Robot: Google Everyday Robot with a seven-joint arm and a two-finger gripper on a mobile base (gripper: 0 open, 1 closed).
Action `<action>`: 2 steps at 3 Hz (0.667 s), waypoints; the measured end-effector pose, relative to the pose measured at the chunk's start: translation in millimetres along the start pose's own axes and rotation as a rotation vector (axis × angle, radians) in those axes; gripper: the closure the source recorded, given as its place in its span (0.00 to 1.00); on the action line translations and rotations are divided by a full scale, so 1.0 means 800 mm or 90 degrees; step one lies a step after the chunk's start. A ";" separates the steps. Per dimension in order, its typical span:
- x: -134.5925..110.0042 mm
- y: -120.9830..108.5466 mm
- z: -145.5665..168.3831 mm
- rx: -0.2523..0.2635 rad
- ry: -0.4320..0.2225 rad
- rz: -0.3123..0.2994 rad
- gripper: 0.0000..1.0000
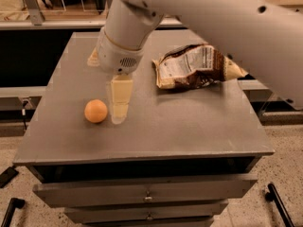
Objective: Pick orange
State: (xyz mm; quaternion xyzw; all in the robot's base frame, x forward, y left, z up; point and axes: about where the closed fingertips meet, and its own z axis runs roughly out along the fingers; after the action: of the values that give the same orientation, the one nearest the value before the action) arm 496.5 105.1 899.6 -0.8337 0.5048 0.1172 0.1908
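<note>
The orange [96, 111] is a small, smooth, light-orange fruit lying on the left front part of the grey table top [189, 126]. My gripper [117, 116] hangs from the large white arm and points down. Its tip is well above the table surface, just to the right of the orange and slightly apart from it. The gripper holds nothing that I can see. The red apple is hidden behind the arm's wrist.
A crumpled brown and white chip bag [196, 66] lies at the back right of the table. Drawers [147, 197] run under the front edge. A rail and shelving stand behind the table.
</note>
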 end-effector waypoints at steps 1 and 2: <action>0.001 0.002 0.032 -0.026 -0.014 0.007 0.00; -0.007 0.005 0.057 -0.050 -0.034 0.004 0.00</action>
State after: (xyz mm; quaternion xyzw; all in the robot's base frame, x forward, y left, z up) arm 490.3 128.1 860.0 -0.8354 0.4973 0.1600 0.1709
